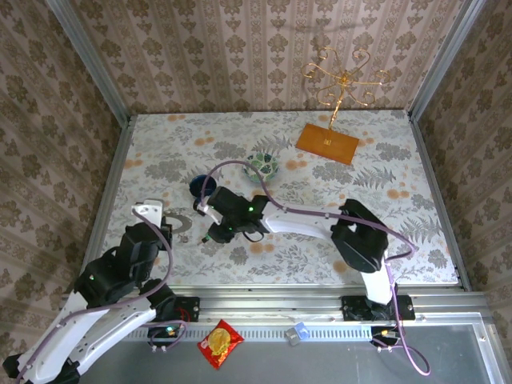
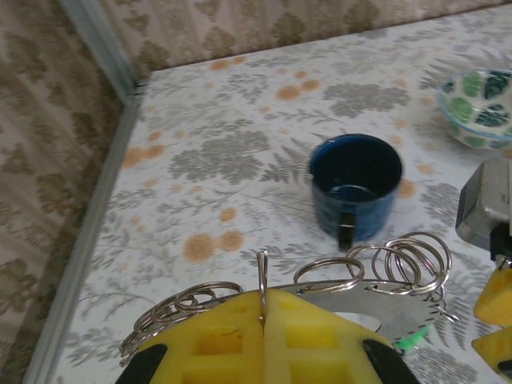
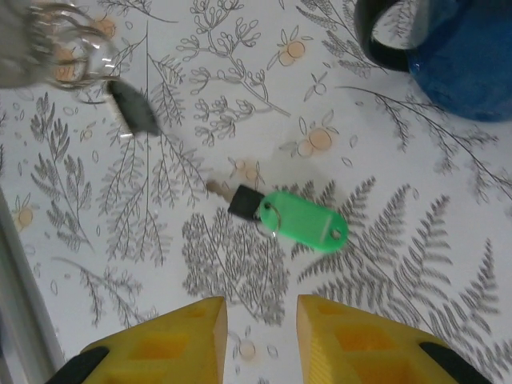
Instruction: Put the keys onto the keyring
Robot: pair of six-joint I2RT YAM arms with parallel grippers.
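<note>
Left wrist view has the left fingers point(image 2: 264, 328) clamped together on the rim of the keyring point(image 2: 400, 308), holding it high over the worktop point(image 2: 224, 160). The right fingers point(image 3: 260, 336) point down, parted and empty, just above one green-tagged key point(image 3: 292, 220) lying flat. A second dark key point(image 3: 132, 108) sits blurred beside the small loops. One blue mug point(image 2: 356, 184) and one patterned bowl point(image 2: 480, 100) stand beyond.
</note>
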